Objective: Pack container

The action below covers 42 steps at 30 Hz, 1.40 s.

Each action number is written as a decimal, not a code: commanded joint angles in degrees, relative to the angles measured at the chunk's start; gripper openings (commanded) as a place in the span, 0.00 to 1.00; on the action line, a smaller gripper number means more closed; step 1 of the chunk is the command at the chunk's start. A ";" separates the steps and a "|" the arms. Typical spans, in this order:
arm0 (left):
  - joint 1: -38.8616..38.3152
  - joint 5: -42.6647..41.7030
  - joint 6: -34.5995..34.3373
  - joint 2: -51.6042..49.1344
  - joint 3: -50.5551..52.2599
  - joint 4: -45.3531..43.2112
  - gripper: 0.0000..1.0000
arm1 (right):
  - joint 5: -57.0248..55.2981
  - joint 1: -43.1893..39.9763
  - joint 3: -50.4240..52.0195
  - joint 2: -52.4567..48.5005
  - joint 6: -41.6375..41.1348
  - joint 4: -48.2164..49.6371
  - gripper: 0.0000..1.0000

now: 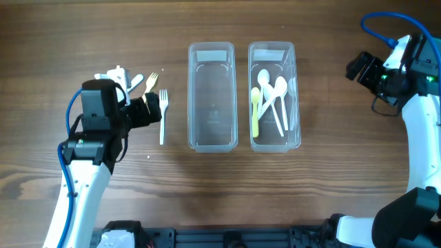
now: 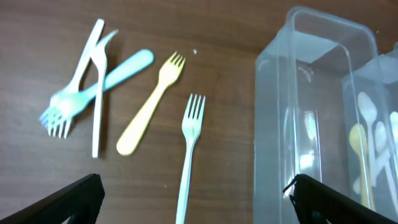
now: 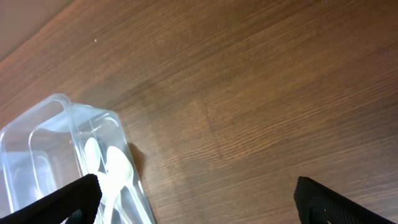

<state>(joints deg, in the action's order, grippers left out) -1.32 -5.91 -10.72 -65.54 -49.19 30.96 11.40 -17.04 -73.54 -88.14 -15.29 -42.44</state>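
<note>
overhead: spoons (image 1: 280, 86) in container (image 1: 273, 49), forks (image 1: 163, 114) on table (image 1: 207, 200)

Two clear, rectangular plastic tubs stand upright, side by side. The empty container (image 1: 212, 96) has nothing in it. Just to its right, the second container (image 1: 274, 96) holds several white spoons (image 1: 279, 103) and one yellow spoon (image 1: 255, 114), lying roughly lengthwise. On the counter (image 1: 331, 158) left of the empty container, a white fork (image 2: 189, 149) lies nearest, parallel to its long wall, tines pointing away. A yellow fork (image 2: 149, 106) lies further left, tilted. Beyond that, a pale blue fork (image 2: 127, 65) lies crossed with two white utensils (image 2: 96, 124).
</note>
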 commanded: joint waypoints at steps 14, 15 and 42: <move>-6.29 2.91 14.75 -36.17 -27.23 17.97 0.93 | 0.66 0.15 0.04 -0.74 -1.66 -0.42 0.99; -7.52 4.35 14.95 -37.77 -27.23 17.68 0.93 | 0.66 0.13 0.04 -0.74 -1.68 -0.52 0.99; -9.57 10.03 7.26 -47.74 -21.40 10.10 0.55 | 0.66 0.13 0.04 -0.74 -1.60 -1.42 0.99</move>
<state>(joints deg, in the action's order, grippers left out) -11.18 4.47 -2.72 -112.62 -72.12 42.26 11.57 -17.04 -73.54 -88.14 -16.47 -43.72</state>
